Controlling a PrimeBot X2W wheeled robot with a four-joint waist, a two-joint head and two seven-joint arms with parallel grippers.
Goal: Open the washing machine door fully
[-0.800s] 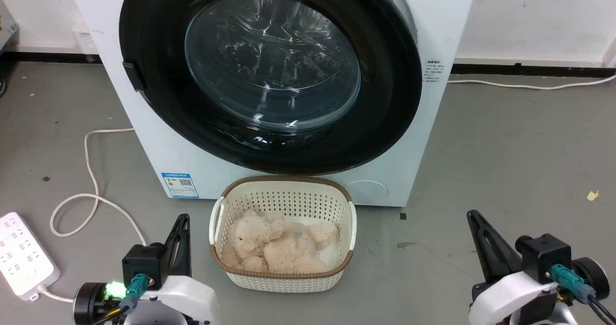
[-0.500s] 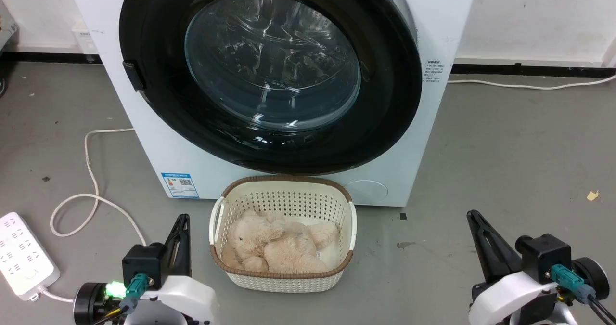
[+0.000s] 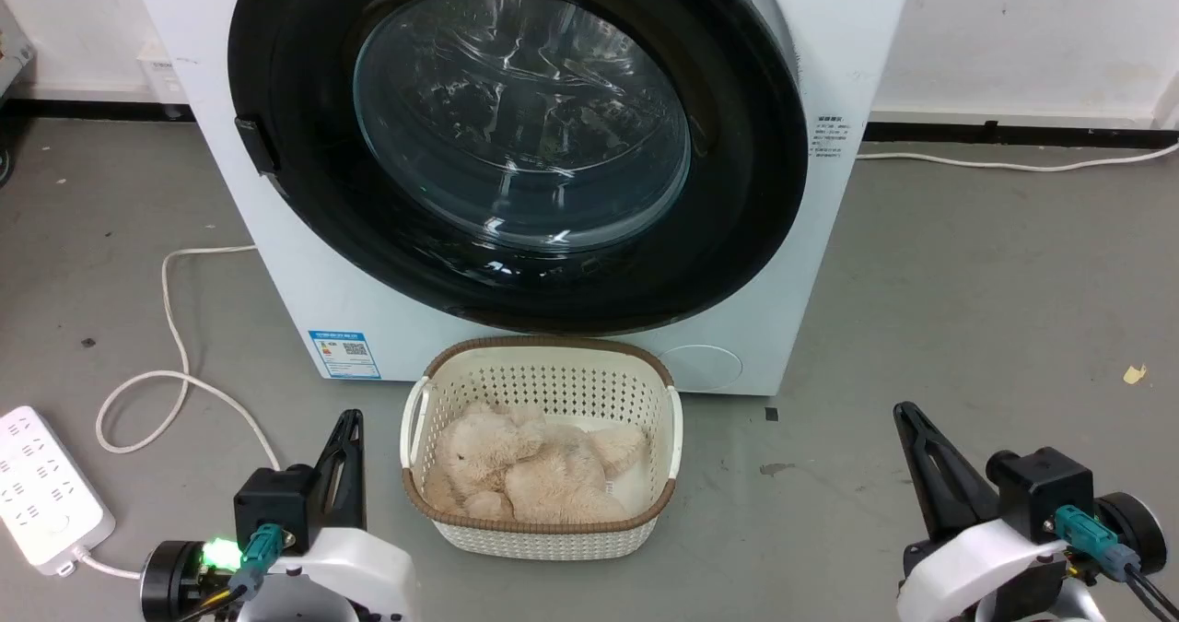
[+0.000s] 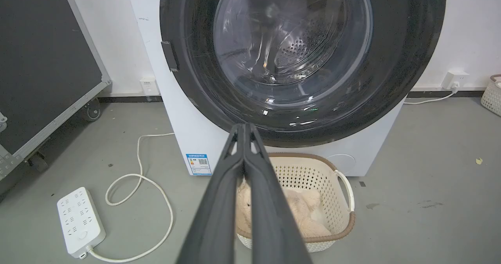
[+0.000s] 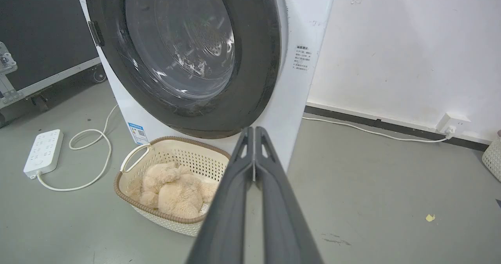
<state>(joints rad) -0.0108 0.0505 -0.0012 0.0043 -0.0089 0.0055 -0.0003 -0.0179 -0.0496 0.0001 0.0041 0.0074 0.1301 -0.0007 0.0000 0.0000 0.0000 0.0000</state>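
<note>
The washing machine door (image 3: 516, 134) lies flat, or very nearly flat, against the front of the washing machine (image 3: 304, 281), filling the far middle of the scene, so the opening has not begun. The left gripper (image 3: 351, 416) hangs low at the near left and the right gripper (image 3: 904, 410) at the near right, both well apart from the door. Each has its fingers pressed together and empty, as both wrist views confirm. The door is probably heavy and rigid. Its black rim is glossy and smooth, so fingers would likely slide on it, and the bulging glass centre gives no purchase and is best left alone. A small black tab (image 3: 256, 146) on the rim's left edge looks like the likeliest place to hook or pinch. Once unlatched, the door should swing stiffly on its hinge. A woven basket (image 3: 543, 344) holding a plush toy (image 3: 525, 475) sits on the floor (image 3: 967, 309) just below the door, and a low swing of an arm could catch it.
</note>
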